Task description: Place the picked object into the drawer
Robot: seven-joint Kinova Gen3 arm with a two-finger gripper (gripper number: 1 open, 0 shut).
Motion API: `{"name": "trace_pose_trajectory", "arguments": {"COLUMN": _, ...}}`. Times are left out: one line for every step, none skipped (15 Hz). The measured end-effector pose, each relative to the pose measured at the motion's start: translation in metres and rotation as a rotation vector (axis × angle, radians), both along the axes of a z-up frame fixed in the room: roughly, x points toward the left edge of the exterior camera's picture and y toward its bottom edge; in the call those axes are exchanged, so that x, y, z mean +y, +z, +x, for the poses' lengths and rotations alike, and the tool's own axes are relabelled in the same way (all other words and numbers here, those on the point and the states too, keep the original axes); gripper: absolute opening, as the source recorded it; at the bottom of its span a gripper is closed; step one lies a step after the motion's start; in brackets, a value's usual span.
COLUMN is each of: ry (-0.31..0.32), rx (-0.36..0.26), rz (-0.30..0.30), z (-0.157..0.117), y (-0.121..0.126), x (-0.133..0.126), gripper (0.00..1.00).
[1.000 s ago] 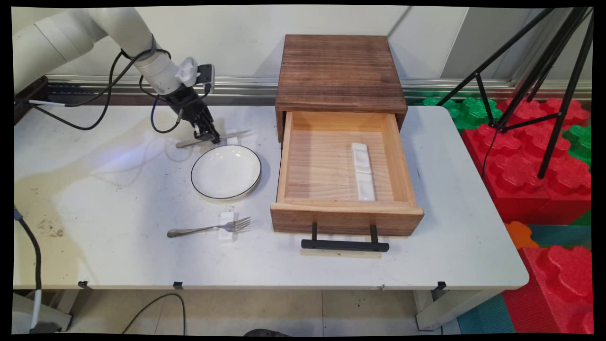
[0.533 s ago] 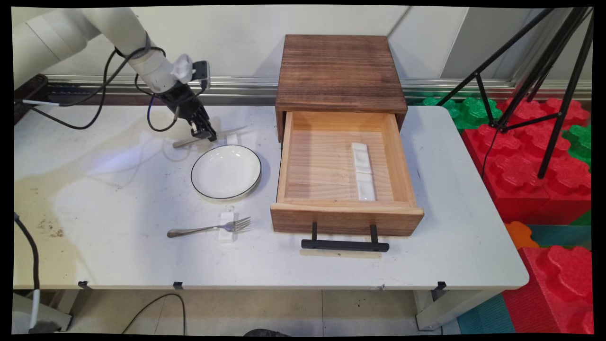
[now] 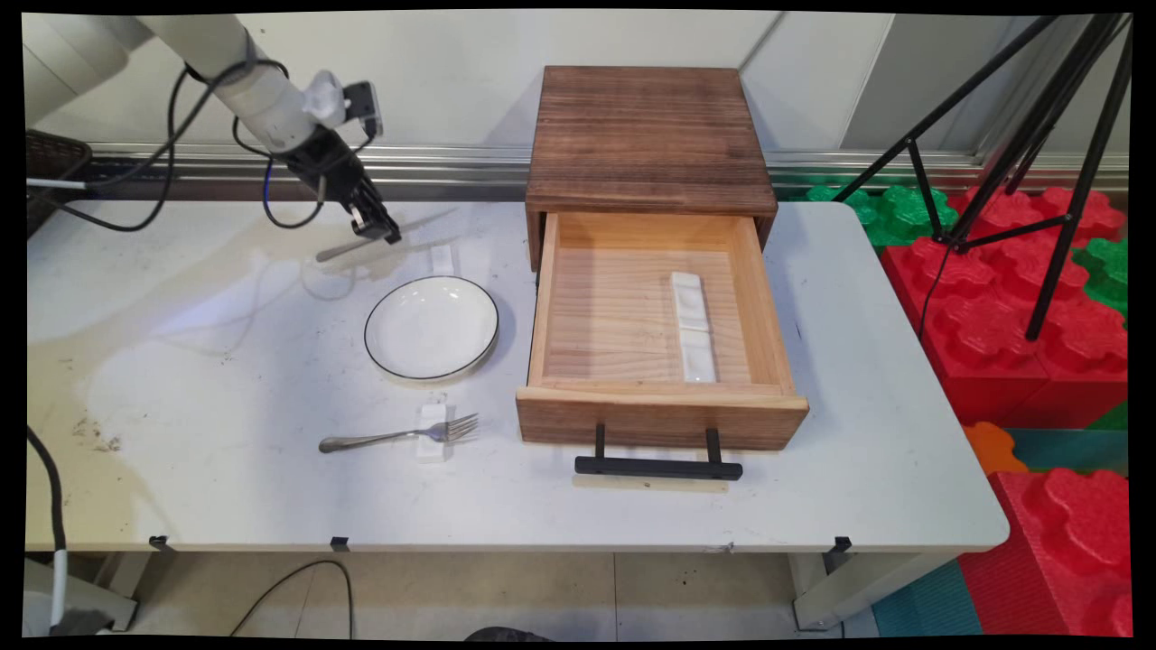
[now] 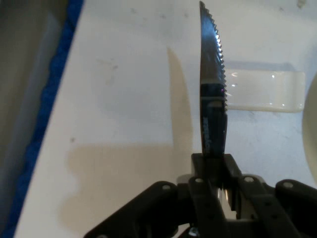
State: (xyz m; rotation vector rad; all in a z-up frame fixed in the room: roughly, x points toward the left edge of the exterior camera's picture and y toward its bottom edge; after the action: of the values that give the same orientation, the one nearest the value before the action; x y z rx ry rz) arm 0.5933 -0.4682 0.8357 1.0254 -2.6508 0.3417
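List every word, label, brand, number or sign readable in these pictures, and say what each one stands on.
No text can be read.
Serrated steel knife, clamped in the black two-finger gripper: a small mark runs along the blade, too blurred to read.
Brown wooden drawer box, black-rimmed white plate, steel fork: no lettering visible.

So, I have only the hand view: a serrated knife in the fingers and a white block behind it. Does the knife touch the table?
Observer: No. In the main view the knife hangs in the gripper, clear of the table.
Operator: What lies near the white block?
Observer: That small white rest sits on the far side of a black-rimmed plate.
Operator: And on the plate's other side, away from the arm?
Observer: An open wooden drawer with a long white holder inside.
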Motion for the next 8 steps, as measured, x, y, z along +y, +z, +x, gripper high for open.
{"name": "trace_pose_trajectory", "arguments": {"ry": 0.012, "rx": 0.001, "rz": -0.009, "z": 0.002, "y": 0.006, "x": 0.002, "gripper": 0.0}}
{"name": "trace_pose_trajectory", "arguments": {"ry": 0.021, "rx": 0.003, "rz": -0.017, "z": 0.003, "y": 0.011, "x": 0.003, "gripper": 0.0}}
{"name": "trace_pose_trajectory", "arguments": {"ry": 0.034, "rx": 0.006, "rz": -0.028, "z": 0.004, "y": 0.02, "x": 0.005, "gripper": 0.0}}
{"name": "trace_pose_trajectory", "arguments": {"ry": 0.045, "rx": 0.008, "rz": -0.037, "z": 0.006, "y": 0.026, "x": 0.007, "gripper": 0.0}}
{"name": "trace_pose_trajectory", "arguments": {"ry": 0.052, "rx": 0.01, "rz": -0.044, "z": 0.006, "y": 0.031, "x": 0.008, "gripper": 0.0}}
{"name": "trace_pose_trajectory", "arguments": {"ry": 0.063, "rx": 0.014, "rz": -0.056, "z": 0.007, "y": 0.04, "x": 0.009, "gripper": 0.0}}
{"name": "trace_pose_trajectory", "arguments": {"ry": 0.075, "rx": 0.02, "rz": -0.071, "z": 0.007, "y": 0.05, "x": 0.011, "gripper": 0.0}}
{"name": "trace_pose_trajectory", "arguments": {"ry": 0.085, "rx": 0.028, "rz": -0.088, "z": 0.006, "y": 0.062, "x": 0.012, "gripper": 0.0}}
